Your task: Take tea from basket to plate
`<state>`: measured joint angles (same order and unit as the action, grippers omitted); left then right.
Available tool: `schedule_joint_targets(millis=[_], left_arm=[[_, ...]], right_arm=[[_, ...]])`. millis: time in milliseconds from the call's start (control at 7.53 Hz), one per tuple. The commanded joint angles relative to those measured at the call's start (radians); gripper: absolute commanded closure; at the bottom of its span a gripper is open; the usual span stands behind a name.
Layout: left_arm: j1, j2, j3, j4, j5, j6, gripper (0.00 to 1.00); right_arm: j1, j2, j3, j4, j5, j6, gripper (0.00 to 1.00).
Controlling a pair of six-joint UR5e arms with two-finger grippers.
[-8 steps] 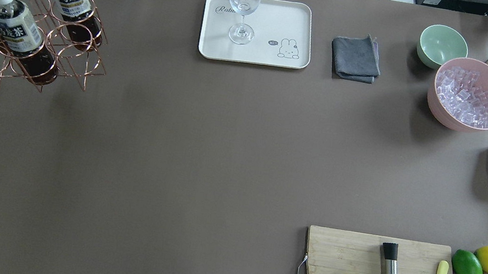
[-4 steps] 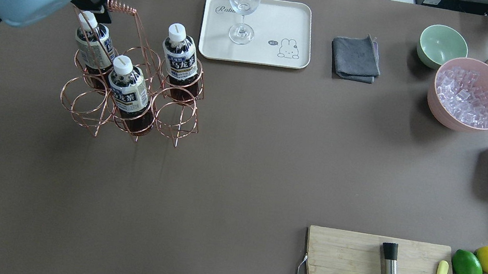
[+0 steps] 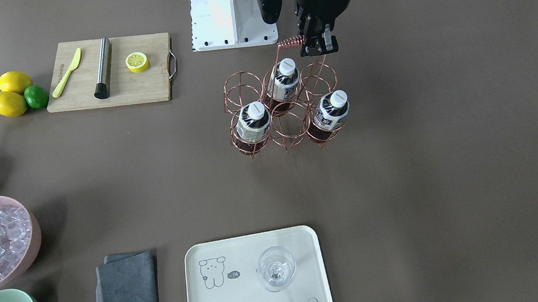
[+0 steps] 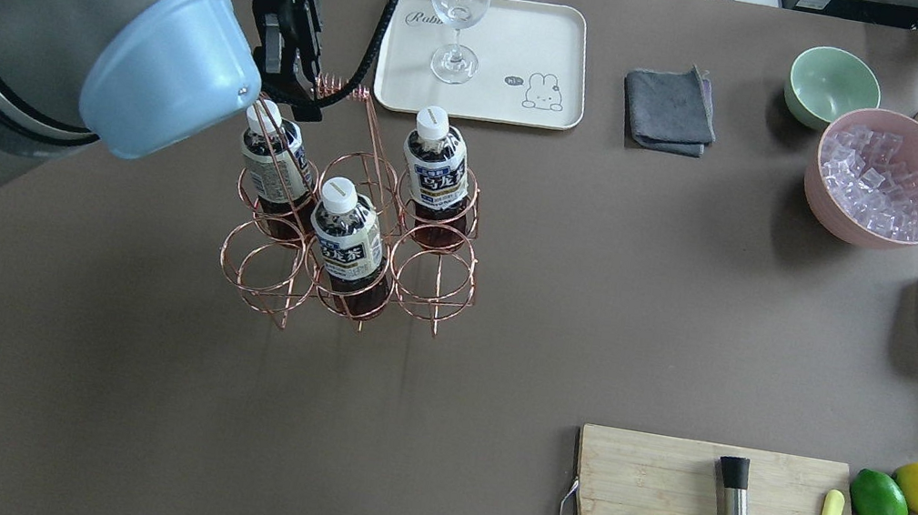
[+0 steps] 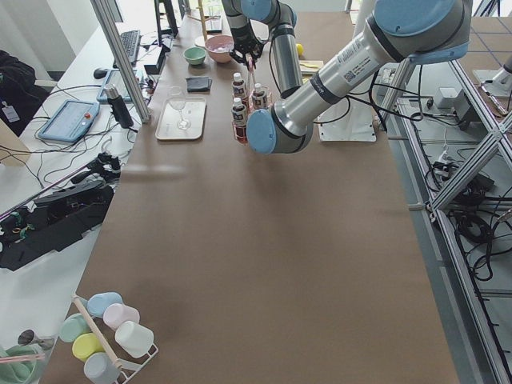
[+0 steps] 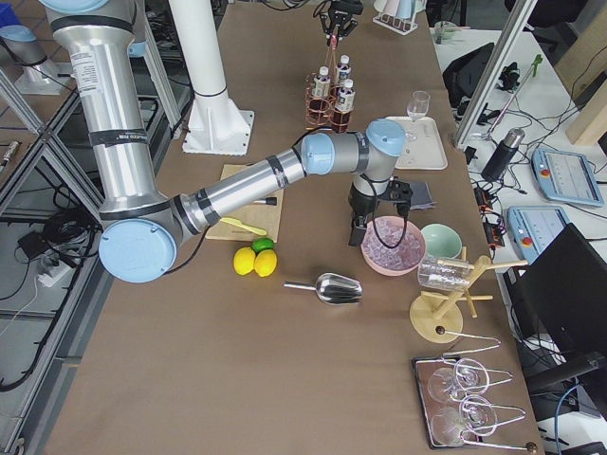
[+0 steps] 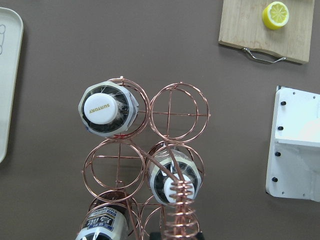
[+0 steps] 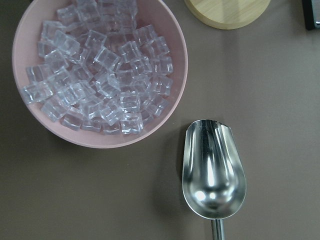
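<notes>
**Now: left tool clamped on the basket handle, plate just beyond**

The left tool (image 4: 297, 89) is closed tight on the coil-topped handle of the basket (image 4: 306, 270). The basket is in the table's left half, toward the far edge. Whether its feet touch the table I cannot tell.

Three bottles stand in its ring cells. Between the tea bottle (image 4: 436, 166) closest to the plate (image 4: 541, 31) and the plate's near rim there is only a narrow strip of bare table. The plate lies at the middle of the far edge. A wine glass (image 4: 459, 9) stands on its left part, and the right part, with the drawing, is bare.

The handle wires rise over the bottles, and the left arm's elbow bulks above the table's left edge. Right of the plate lies a grey cloth (image 4: 669, 107). A green bowl (image 4: 831, 86) and a pink bowl (image 4: 825, 214) of ice follow toward the far right corner, well apart from the basket.

Bare table stretches from the basket to the near edge.

The right tool (image 6: 377, 216) hangs over the pink bowl; whether its fingers are apart or together I cannot tell.
</notes>
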<state>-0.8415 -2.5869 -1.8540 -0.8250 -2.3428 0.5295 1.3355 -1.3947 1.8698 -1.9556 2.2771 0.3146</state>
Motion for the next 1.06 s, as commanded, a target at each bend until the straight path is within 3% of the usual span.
schedule_joint_targets(millis=[0, 133, 531, 664, 929], left_arm=[[0.08, -0.015, 0.012, -0.062, 0.037, -0.1, 1.0], [0.085, -0.015, 0.013, -0.062, 0.039, -0.1, 1.0], [0.088, -0.015, 0.047, -0.083, 0.04, -0.1, 1.0], [0.088, -0.013, 0.053, -0.089, 0.04, -0.1, 1.0], [0.088, -0.013, 0.061, -0.091, 0.04, -0.1, 1.0]], right_arm=[[-0.058, 0.003, 0.011, 0.007, 0.054, 0.021, 0.01], [-0.097, 0.028, -0.004, 0.007, 0.161, 0.059, 0.01], [-0.188, 0.164, -0.032, -0.003, 0.212, 0.306, 0.01], [-0.221, 0.183, -0.031, 0.001, 0.293, 0.416, 0.01], [-0.322, 0.279, -0.038, -0.003, 0.303, 0.6, 0.01]])
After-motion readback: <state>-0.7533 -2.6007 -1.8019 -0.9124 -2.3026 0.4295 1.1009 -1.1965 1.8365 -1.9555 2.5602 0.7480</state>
